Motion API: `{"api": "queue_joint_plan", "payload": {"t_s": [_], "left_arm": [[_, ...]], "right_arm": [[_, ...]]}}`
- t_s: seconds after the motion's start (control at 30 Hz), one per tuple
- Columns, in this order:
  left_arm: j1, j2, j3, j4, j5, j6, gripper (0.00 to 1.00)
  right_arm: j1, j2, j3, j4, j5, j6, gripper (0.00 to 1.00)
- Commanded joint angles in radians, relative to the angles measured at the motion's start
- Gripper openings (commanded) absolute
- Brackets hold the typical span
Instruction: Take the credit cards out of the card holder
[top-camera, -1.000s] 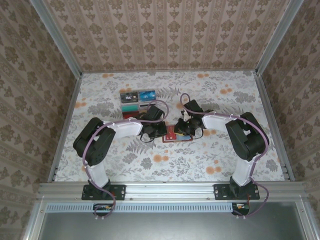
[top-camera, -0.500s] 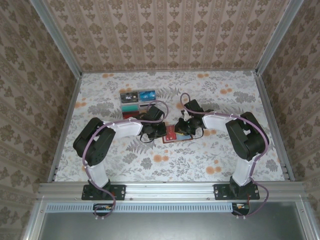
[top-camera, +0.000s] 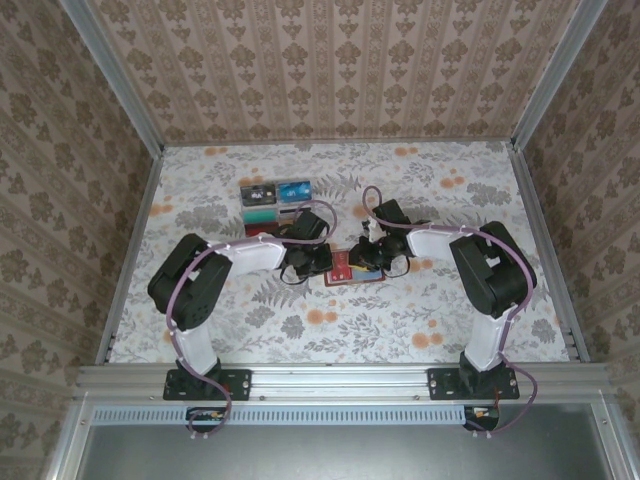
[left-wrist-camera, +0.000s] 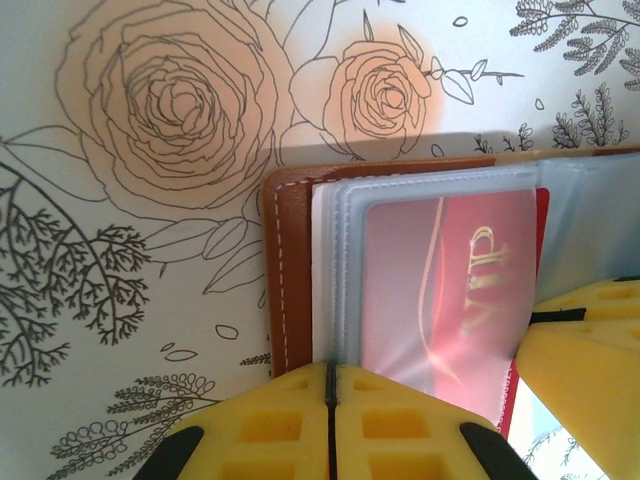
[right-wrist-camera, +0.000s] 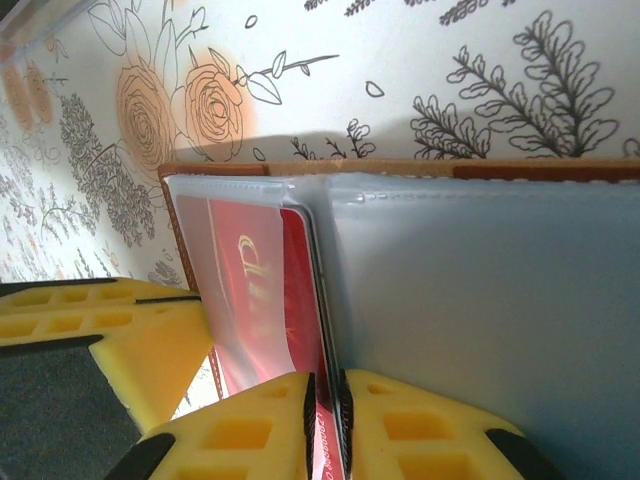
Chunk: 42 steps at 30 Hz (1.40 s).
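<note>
Little moved: left gripper (left-wrist-camera: 330, 388) clamps card holder (left-wrist-camera: 272, 280) (tightly), right gripper (right-wrist-camera: 325, 400) open around red card (right-wrist-camera: 298, 290)

My left tool (left-wrist-camera: 330, 420) and right tool (right-wrist-camera: 325, 420) are yellow. The card holder (left-wrist-camera: 285, 270) is brown with blue-grey pockets — the credit card (left-wrist-camera: 440, 290) is red with gold letters. The tabletop (left-wrist-camera: 150, 270) is white with orange roses and grey leaves.

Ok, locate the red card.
In the left wrist view, the red card sits in a clear sleeve of the card holder mid-table, its edge between the right gripper's open fingers.
</note>
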Motion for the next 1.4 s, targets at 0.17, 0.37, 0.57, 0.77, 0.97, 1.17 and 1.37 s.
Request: {"api": "queue_joint_plan", "payload": {"t_s": [0.17, 0.37, 0.57, 0.77, 0.97, 1.17, 1.37], "left_arm": [[0.015, 0.054, -0.007, -0.097, -0.012, 0.015, 0.08], [0.014, 0.069, 0.003, -0.097, 0.002, 0.015, 0.08], [0.014, 0.074, 0.003, -0.099, 0.006, 0.012, 0.08], [0.015, 0.074, 0.002, -0.102, 0.005, 0.018, 0.08], [0.012, 0.077, 0.011, -0.102, 0.015, 0.028, 0.09], [0.011, 0.080, 0.018, -0.099, 0.022, 0.033, 0.09], [0.010, 0.083, 0.027, -0.104, 0.022, 0.038, 0.09]], "right_arm": [[0.001, 0.015, -0.025, 0.039, -0.109, -0.045, 0.18], [0.000, 0.010, -0.038, 0.088, -0.145, -0.029, 0.17], [-0.002, 0.010, -0.040, 0.112, -0.150, -0.014, 0.15], [-0.014, -0.012, -0.080, 0.199, -0.190, 0.011, 0.12], [-0.016, -0.004, -0.080, 0.212, -0.206, -0.001, 0.15], [-0.013, 0.016, -0.074, 0.206, -0.207, -0.015, 0.15], [-0.014, 0.048, -0.073, 0.219, -0.225, -0.018, 0.14]]}}
